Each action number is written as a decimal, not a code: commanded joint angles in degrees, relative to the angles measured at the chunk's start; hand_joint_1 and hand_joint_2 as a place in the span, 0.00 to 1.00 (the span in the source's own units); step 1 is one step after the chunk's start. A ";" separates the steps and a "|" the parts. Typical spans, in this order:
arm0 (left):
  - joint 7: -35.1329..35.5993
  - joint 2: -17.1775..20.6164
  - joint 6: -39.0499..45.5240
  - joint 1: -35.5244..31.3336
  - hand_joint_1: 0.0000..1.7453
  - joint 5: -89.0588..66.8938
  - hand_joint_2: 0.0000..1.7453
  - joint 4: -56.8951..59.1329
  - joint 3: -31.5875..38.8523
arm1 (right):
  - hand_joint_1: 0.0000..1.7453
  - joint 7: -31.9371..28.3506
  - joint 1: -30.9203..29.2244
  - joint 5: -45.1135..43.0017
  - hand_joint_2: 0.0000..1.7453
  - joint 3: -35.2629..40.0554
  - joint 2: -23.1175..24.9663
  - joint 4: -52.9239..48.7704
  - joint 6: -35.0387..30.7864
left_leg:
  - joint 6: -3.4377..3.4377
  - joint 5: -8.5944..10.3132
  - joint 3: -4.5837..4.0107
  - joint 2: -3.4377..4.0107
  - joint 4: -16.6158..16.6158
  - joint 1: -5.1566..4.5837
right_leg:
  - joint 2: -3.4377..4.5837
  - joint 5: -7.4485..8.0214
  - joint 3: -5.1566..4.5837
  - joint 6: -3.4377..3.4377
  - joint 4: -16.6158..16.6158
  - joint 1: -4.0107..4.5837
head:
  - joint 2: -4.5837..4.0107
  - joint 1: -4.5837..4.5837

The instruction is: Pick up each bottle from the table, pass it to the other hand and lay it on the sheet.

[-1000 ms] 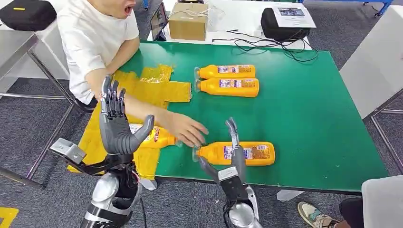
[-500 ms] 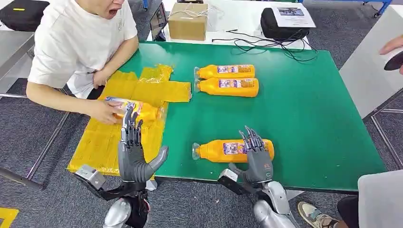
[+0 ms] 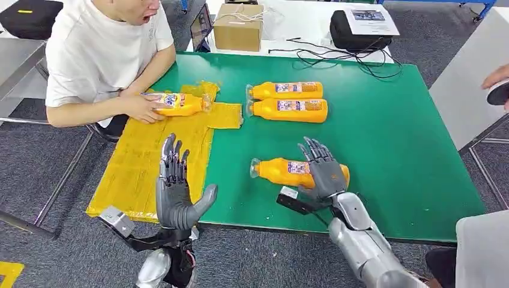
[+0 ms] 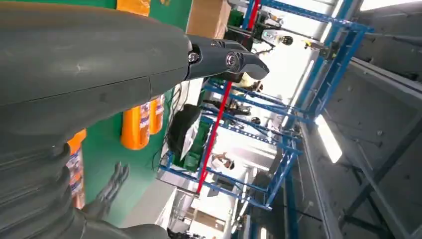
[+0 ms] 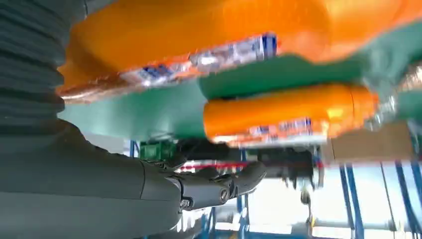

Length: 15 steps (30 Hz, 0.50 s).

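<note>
An orange bottle (image 3: 285, 172) (image 5: 199, 30) lies on the green table (image 3: 396, 150) near the front edge, cap toward the yellow sheet (image 3: 147, 162). My right hand (image 3: 322, 171) (image 5: 99, 189) lies over its base end with fingers stretched across the top; the thumb stands away from it in the right wrist view. My left hand (image 3: 177, 195) (image 4: 99, 74) is raised, fingers apart and empty, above the sheet's near corner. Two more orange bottles (image 3: 287, 90) (image 3: 289, 110) lie side by side farther back. A seated person holds another bottle (image 3: 175, 103) on the sheet's far end.
The person (image 3: 102, 54) sits at the table's left side with both arms by the sheet. A cardboard box (image 3: 238, 27), a black bag (image 3: 354, 30) and cables (image 3: 342, 57) lie beyond the far edge. Someone's hand (image 3: 497, 77) shows above a white table at the right.
My right hand came down over the near bottle, which shifted a little away from the front edge. The person carried the other bottle to the sheet's far end. My left hand moved slightly right.
</note>
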 commanded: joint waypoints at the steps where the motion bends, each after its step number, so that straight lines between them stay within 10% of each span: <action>1: 1.54 0.51 0.45 -1.85 0.00 0.52 1.00 3.86 0.09 | 0.00 4.21 -5.91 1.61 1.00 6.64 1.35 10.73 5.09 | -0.06 -0.07 0.17 -0.01 -0.04 0.00 | 0.10 -0.06 0.14 -0.07 -0.01 -0.01 | 0.00 -0.02; 15: 10.74 2.18 -1.08 2.60 0.00 -1.61 1.00 -2.65 -0.60 | 0.00 18.31 -4.37 3.70 1.00 13.74 0.16 3.32 22.10 | -0.08 -0.08 0.27 -0.04 -0.01 0.04 | 0.12 -0.08 0.23 -0.10 -0.01 0.02 | 0.00 0.00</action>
